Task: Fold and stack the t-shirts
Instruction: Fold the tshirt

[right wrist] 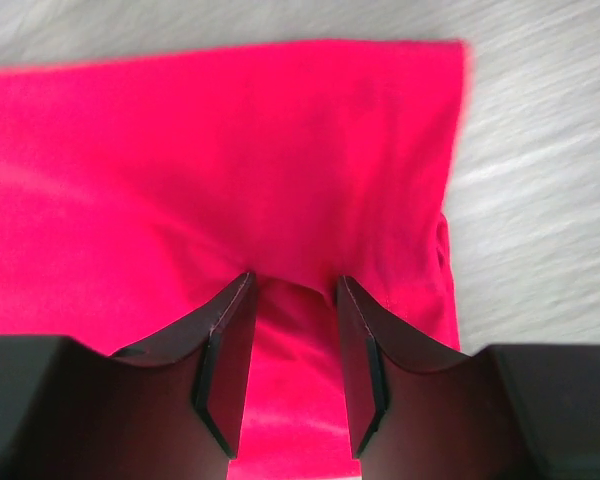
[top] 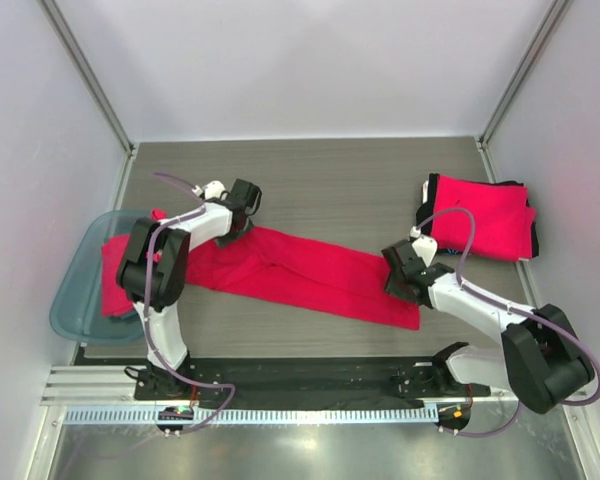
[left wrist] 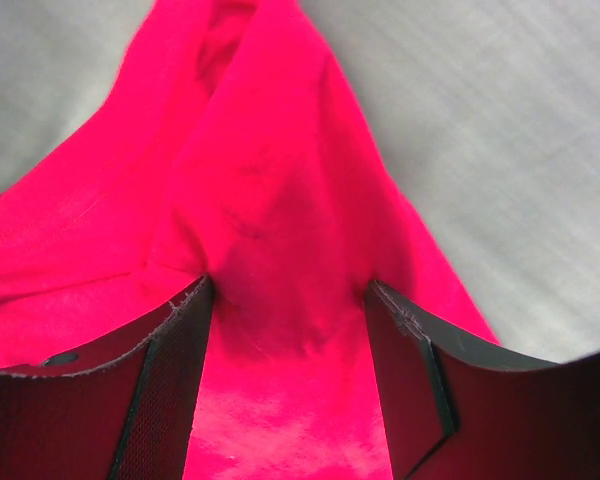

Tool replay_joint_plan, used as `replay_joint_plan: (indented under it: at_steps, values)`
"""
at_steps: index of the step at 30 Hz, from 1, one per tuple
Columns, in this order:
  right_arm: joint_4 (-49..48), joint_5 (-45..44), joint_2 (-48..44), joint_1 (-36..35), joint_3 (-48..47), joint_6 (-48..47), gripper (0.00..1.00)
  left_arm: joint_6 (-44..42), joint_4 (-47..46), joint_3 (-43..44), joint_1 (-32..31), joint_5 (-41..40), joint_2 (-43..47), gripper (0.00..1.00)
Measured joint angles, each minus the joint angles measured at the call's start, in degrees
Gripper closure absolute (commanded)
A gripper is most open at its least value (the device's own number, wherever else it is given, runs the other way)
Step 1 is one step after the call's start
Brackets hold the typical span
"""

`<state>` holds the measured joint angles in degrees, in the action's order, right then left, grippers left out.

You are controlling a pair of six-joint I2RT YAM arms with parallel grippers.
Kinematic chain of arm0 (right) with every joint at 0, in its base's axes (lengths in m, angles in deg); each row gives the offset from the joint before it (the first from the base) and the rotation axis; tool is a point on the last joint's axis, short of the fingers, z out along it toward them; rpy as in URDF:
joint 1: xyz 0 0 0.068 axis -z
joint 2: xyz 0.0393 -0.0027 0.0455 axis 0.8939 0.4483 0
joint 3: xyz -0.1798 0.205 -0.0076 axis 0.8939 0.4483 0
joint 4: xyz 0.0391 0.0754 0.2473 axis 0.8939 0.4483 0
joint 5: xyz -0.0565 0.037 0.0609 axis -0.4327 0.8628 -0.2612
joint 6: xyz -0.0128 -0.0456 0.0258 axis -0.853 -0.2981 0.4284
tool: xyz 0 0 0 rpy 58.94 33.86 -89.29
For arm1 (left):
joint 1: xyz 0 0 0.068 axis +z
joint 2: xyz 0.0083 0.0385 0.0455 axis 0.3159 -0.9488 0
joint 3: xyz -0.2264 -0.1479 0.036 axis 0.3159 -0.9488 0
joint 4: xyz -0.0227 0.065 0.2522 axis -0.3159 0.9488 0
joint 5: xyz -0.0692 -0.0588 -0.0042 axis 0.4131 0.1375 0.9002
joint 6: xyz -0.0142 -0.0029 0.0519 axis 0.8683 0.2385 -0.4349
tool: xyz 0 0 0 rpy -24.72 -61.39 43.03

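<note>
A red t-shirt (top: 310, 272) lies stretched as a long band from the bin at the left toward the front right. My left gripper (top: 238, 215) stands on its upper left part. Its jaws are wide apart with bunched red cloth (left wrist: 280, 230) between the fingers (left wrist: 180, 370). My right gripper (top: 400, 272) is at the band's right end. Its jaws are closed to a narrow gap on a ridge of the shirt (right wrist: 280, 150) between the fingers (right wrist: 225, 350). A folded red t-shirt (top: 485, 215) lies at the back right.
A translucent blue-grey bin (top: 75, 300) sits at the left table edge, with more red cloth lying in it. A dark garment edge (top: 423, 212) shows under the folded stack. White enclosure walls surround the grey table (top: 340, 180).
</note>
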<state>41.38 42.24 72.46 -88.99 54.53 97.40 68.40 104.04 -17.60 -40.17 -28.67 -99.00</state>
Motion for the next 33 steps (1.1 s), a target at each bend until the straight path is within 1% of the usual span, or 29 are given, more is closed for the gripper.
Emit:
replay_joint_plan:
  at_steps: [3, 5, 7, 11, 12, 14, 16, 18, 21, 25, 30, 33]
  values:
    - [0.7, -0.2, -2.9, -4.0, 1.7, 2.9, 0.56, -1.8, 0.6, 6.1, 0.8, 0.0, -4.4, 0.37]
    - [1.8, 0.1, -5.9, -5.4, 3.0, 4.3, 0.55, -3.0, 0.6, 9.7, 1.8, 0.4, -7.0, 0.37]
    - [2.7, 0.3, -8.7, -5.7, 3.7, 4.2, 0.53, -3.8, 0.5, 11.1, 2.9, 1.0, -7.9, 0.36]
    - [1.4, 2.2, -14.8, -5.7, 3.4, -0.4, 0.50, -6.1, -0.7, 9.0, 4.1, 1.7, -6.5, 0.34]
    - [0.9, 3.1, -15.3, -5.7, 2.6, -1.8, 0.49, -6.8, -1.5, 7.4, 4.2, 2.4, -5.2, 0.32]
    - [-1.6, 5.4, -14.6, -5.7, 0.5, -4.5, 0.48, -7.9, -1.8, 4.7, 4.2, 3.4, -2.3, 0.31]
    - [-5.9, 9.2, -11.4, -5.7, -2.9, -7.7, 0.49, -8.2, -2.0, 3.0, 4.1, 4.5, 0.9, 0.30]
    - [-10.4, 13.9, -7.0, -5.7, -6.3, -9.9, 0.52, -8.1, -2.1, 2.0, 4.0, 5.2, 4.2, 0.29]
    - [-19.3, 22.9, 3.5, -5.7, -12.6, -11.7, 0.55, -7.5, -3.0, 0.9, 3.9, 6.3, 8.2, 0.29]
    - [-28.9, 33.4, 18.0, -6.1, -20.7, -12.2, 0.53, -6.1, -4.0, -1.7, 3.9, 8.3, 10.5, 0.28]
    - [-32.8, 41.9, 32.1, -7.9, -31.9, -12.6, 0.52, -5.6, -3.7, -4.3, 3.9, 10.1, 9.8, 0.29]
    - [-33.7, 45.5, 38.2, -9.7, -38.1, -13.2, 0.51, -4.5, -3.3, -4.4, 3.8, 9.7, 9.0, 0.30]
